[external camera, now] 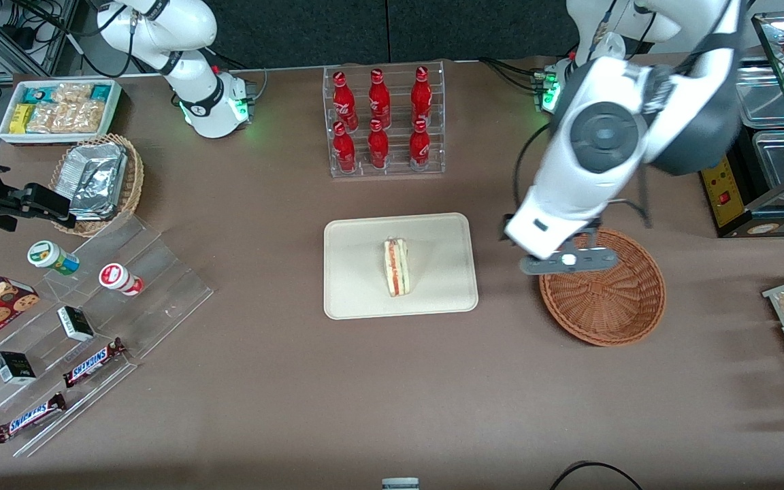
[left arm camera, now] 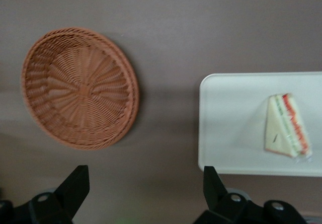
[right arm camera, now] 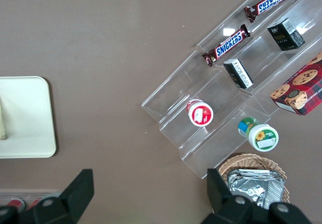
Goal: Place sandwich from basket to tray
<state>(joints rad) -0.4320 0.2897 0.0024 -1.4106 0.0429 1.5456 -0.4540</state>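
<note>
My gripper (left arm camera: 143, 189) hangs above the table between basket (external camera: 603, 292) and tray (external camera: 344, 299), jaws spread wide, holding nothing. Basket looks empty. Sandwich (external camera: 396, 267) sits mid-tray, well apart from the claw. I judge it light, soft, crushable; a grip across the bread faces would suit best.

The sandwich (external camera: 396, 267) lies on the cream tray (external camera: 358, 299); the reddish-brown wicker basket (external camera: 606, 306) sits beside it.

Mock shop: racked cola bottles (external camera: 380, 121), Snickers bars (external camera: 94, 361).
</note>
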